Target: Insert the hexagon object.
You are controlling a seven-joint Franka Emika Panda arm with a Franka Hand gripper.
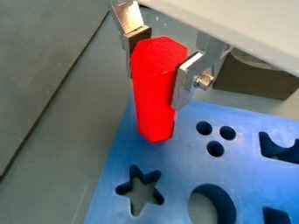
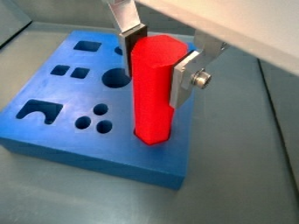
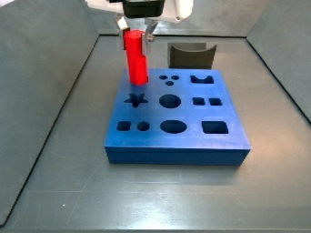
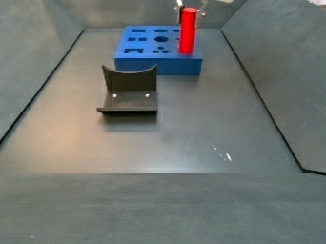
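Observation:
My gripper is shut on the hexagon object, a long, glossy red rod held upright by its upper end. The gripper and the rod fill both wrist views, the gripper clamping the rod between its silver fingers. The rod's lower end is over the blue block near its edge, beside the star hole. I cannot tell whether it touches the top. The block shows in both wrist views. A side view shows the gripper, the rod and the block.
The dark grey curved fixture stands on the floor behind the block, apart from it, and shows in the other side view too. Grey walls enclose the floor on the sides.

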